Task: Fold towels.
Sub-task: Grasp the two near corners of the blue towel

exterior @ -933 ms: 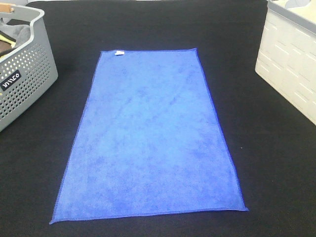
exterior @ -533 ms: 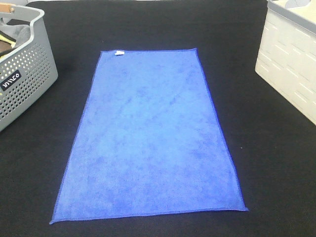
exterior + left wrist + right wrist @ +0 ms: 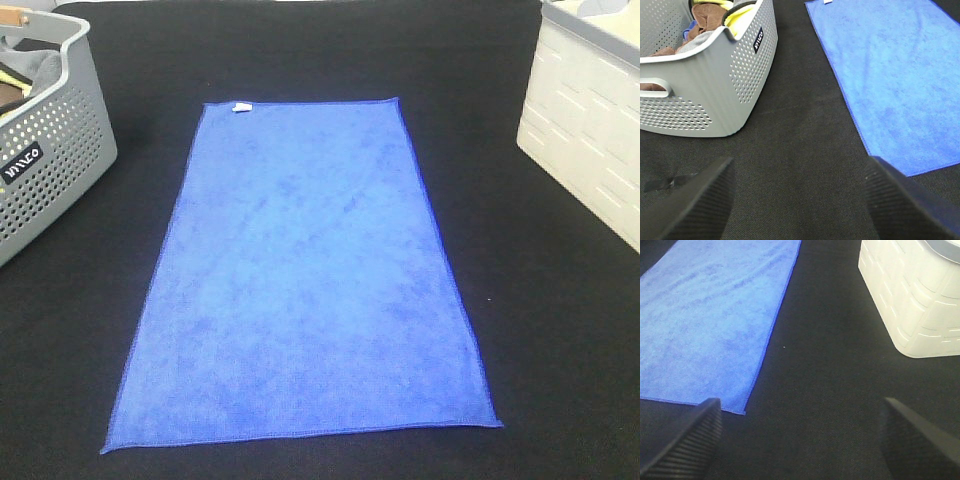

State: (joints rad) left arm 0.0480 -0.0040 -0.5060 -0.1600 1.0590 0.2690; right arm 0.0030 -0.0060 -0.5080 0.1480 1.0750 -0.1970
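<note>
A black table [image 3: 80, 330] carries the blue towel [image 3: 305, 270], spread flat at its centre between a white crate [image 3: 590, 130] and a grey basket [image 3: 50, 150]. The left gripper [image 3: 800, 197] and right gripper [image 3: 800, 437] both gape wide, holding nothing.

We see two obstacles on the table [image 3: 300, 50]. A grey perforated basket [image 3: 45, 130] stands at the far left corner, and a white crate [image 3: 590, 120] stands along the right edge toward the far corner. Both rise tall and sit well apart from the blue towel [image 3: 310, 270], which lies flat down the middle and blocks nothing. Bare lanes run along each long side of it, and another along the far edge. The near edge seems free too, though the high view cuts off just past the towel.
</note>
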